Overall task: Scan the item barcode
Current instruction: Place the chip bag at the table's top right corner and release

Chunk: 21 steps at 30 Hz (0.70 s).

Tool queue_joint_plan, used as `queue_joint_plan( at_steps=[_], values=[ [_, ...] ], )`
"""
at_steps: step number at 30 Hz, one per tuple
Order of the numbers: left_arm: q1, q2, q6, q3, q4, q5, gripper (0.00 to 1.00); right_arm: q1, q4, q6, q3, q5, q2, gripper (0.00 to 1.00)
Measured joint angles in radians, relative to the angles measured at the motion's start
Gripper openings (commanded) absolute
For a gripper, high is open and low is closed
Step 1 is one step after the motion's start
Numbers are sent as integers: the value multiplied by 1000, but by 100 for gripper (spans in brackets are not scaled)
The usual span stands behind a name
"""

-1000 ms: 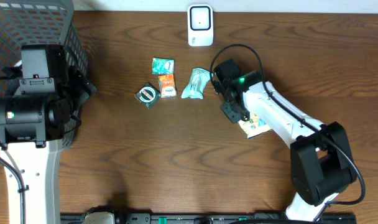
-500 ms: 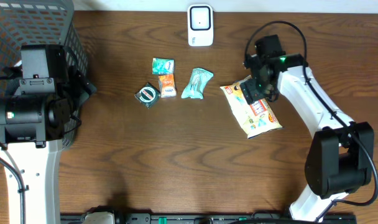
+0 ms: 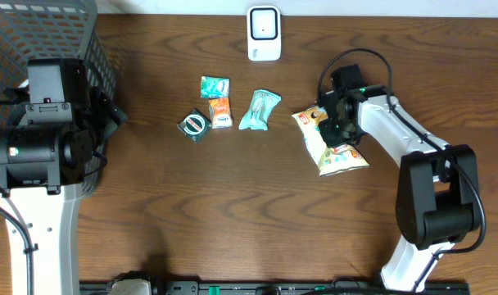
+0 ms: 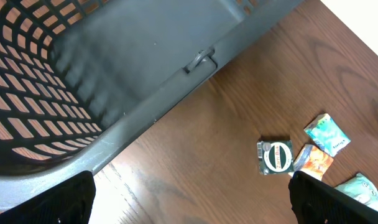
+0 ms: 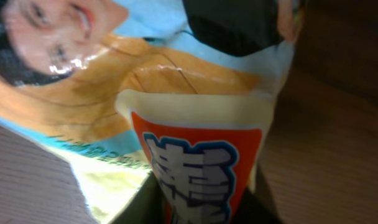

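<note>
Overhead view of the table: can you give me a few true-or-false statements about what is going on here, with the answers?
1. The right pincer grips the snack bag. True.
2. The left pincer holds a packet. False: it is open and empty, by the basket.
3. The white scanner sits at the table's far edge. True.
4. Six small packets lie left of the snack bag. False: there are four.
5. The snack bag is in the basket. False: it is over the table's right side.
</note>
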Motion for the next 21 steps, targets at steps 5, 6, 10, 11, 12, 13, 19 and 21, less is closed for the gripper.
queue_joint_plan(
  at_steps=[5, 6, 10, 11, 12, 13, 19, 21],
  values=[
    [0, 0, 0, 0, 0, 0, 98, 6, -48, 70, 39, -5, -8, 1],
    [0, 0, 0, 0, 0, 0, 98, 9, -51, 87, 59, -8, -8, 1],
    [0, 0, 0, 0, 0, 0, 98, 35, 2, 121, 175, -15, -29, 1],
    [0, 0, 0, 0, 0, 0, 98, 41, 15, 120, 200, -16, -35, 1],
    [0, 0, 0, 0, 0, 0, 98, 50, 34, 119, 231, -17, -44, 1],
    [0, 0, 0, 0, 0, 0, 98, 62, 68, 116, 262, -18, -55, 1],
    [0, 0, 0, 0, 0, 0, 98, 139, 454, 113, 299, -21, -74, 1],
    [0, 0, 0, 0, 0, 0, 98, 157, 551, 115, 300, -23, -72, 1]
  ],
)
